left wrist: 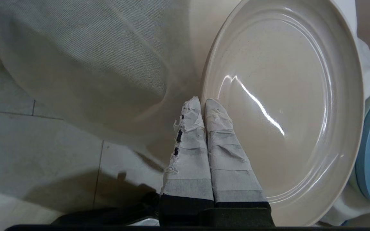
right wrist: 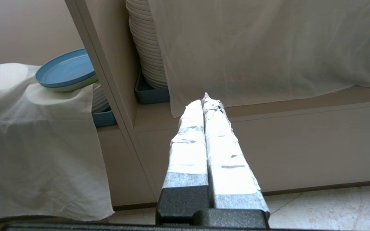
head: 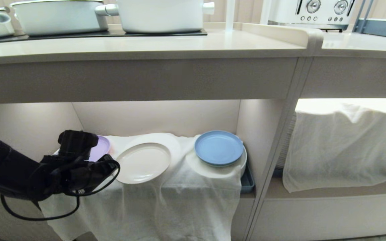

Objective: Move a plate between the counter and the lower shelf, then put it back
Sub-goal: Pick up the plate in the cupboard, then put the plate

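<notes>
Right at the near rim of the plate [left wrist: 284,106], the left gripper [left wrist: 204,103] has its taped fingers [left wrist: 189,141] pressed together with the thin rim between them, tips at the plate's edge. The plate is held tilted over the white cloth [head: 186,197] at the lower shelf [head: 156,117], so my guess is the pickup is the step in hand. To do it well, I'd keep the jaws shut, with one finger under the raised lip and one over it. The plate is held in front of a soft mound, so pushing could shove it back or snag the fabric. Go slow and pinch only the rim.

Texture-wise: plate is smooth cream with a soft sheen and a low rim, probably slippery. The cloth is thin and gauzy, draped loosely. A lilac plate [head: 102,147] sits just behind the gripper, a blue plate [head: 218,147] well off to the other side. The right gripper [right wrist: 207,102] hangs idle, fingers closed, by the neighbouring compartment. The counter [head: 146,47] above is smooth pale beige.
</notes>
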You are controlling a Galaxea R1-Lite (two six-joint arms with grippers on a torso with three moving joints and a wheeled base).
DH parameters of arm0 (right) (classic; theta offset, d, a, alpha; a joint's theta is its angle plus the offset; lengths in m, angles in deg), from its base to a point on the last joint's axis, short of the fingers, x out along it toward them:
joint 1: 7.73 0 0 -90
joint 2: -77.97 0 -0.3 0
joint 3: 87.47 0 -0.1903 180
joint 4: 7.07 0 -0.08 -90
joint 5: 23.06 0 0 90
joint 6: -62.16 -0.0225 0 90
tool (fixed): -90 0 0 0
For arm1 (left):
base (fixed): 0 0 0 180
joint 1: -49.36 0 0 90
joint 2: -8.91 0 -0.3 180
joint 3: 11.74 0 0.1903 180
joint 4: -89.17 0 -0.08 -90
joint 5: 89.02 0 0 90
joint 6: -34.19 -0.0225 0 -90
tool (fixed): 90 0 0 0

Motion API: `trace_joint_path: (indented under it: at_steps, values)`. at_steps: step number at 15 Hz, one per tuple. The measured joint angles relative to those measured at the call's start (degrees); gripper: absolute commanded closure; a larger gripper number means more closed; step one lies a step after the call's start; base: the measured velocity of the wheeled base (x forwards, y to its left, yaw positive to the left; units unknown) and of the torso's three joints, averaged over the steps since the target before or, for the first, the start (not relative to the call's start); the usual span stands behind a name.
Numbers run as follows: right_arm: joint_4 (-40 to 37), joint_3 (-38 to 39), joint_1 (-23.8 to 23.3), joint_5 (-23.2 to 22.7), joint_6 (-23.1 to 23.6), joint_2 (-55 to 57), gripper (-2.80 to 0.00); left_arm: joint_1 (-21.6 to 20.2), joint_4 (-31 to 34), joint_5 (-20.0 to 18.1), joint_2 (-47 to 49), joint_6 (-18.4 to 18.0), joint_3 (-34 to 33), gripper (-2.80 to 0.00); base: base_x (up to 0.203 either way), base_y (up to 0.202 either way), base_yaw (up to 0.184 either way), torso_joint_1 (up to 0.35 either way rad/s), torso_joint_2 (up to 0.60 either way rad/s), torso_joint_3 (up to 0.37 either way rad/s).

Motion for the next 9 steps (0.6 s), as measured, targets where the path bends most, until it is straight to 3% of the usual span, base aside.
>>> trace_joint_path:
  at_steps: [9]
  values:
    - [0.02,-0.02,0.0,0.0,0.02,0.0,0.0,0.0,0.09,0.0,-9.75,-0.02,-9.43,0.0,0.0,0.0,0.0,0.0,0.0,0.0]
